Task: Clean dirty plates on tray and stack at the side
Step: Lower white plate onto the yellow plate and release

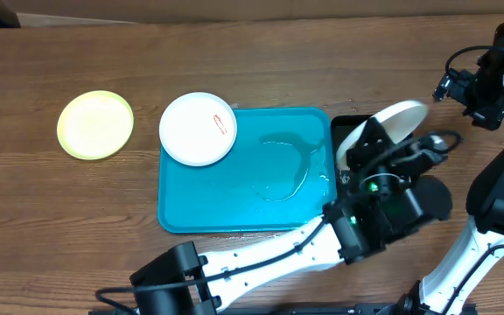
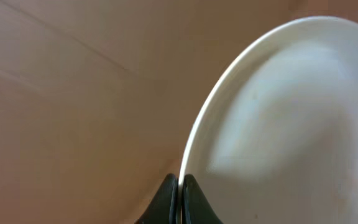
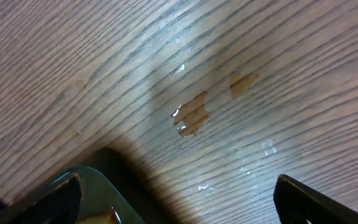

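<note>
The left end effector (image 2: pixel 179 186) is pinched tight on the rim of a white plate (image 2: pixel 291 124). In the overhead view this plate is held tilted, off the table (image 1: pixel 234 52), right of centre above a small black tray (image 1: pixel 344 127). The right end effector (image 3: pixel 178 183) sits at the upper right of the overhead view. Its fingers (image 3: pixel 48 199) are spread wide and hold nothing over bare wood with a few wet patches (image 3: pixel 191 115).

The turquoise tray (image 1: pixel 191 210) lies in the middle of the overhead view, with a thin pool of water (image 1: pixel 283 166) on its right half. A second white plate (image 1: pixel 198 129), marked with a small red-orange smear, lies flat on the tray's upper left corner, overhanging the rim. The lime-green plate (image 1: pixel 94 125) lies flat on the table at the upper left, well apart from the tray.
</note>
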Available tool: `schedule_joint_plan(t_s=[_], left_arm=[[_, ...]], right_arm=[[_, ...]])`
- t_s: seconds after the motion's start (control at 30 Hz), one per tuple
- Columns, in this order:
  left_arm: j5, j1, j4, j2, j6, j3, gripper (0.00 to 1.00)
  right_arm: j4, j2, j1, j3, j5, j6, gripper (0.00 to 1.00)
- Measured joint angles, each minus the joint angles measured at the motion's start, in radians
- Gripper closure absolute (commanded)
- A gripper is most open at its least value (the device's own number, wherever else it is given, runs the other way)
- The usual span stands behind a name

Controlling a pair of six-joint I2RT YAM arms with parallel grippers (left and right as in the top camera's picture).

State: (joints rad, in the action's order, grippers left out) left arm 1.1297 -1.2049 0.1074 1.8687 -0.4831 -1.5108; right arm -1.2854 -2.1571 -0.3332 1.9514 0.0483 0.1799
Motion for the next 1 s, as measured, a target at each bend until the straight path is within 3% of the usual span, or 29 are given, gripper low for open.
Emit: schedule_joint_plan(t_s=[0.23, 0.5, 0.7, 1.0], left_arm=[[-0.341, 0.168, 0.297, 0.000, 0.464, -0.002, 0.96], [-0.989, 0.547, 0.485, -0.018, 0.810, -0.075, 0.96], [-1.323, 0.939, 0.679, -0.036, 0.919, -0.090, 0.96], [-1.405, 1.468, 0.795, -0.036, 0.944, -0.090, 0.96]], right_arm=[[0.001, 0.000, 0.000, 0.000, 0.000, 0.000, 0.00], [0.000, 0.000, 0.000, 0.000, 0.000, 0.000, 0.00], [0.000, 0.000, 0.000, 0.000, 0.000, 0.000, 0.00], [0.000, 0.000, 0.000, 0.000, 0.000, 0.000, 0.00]])
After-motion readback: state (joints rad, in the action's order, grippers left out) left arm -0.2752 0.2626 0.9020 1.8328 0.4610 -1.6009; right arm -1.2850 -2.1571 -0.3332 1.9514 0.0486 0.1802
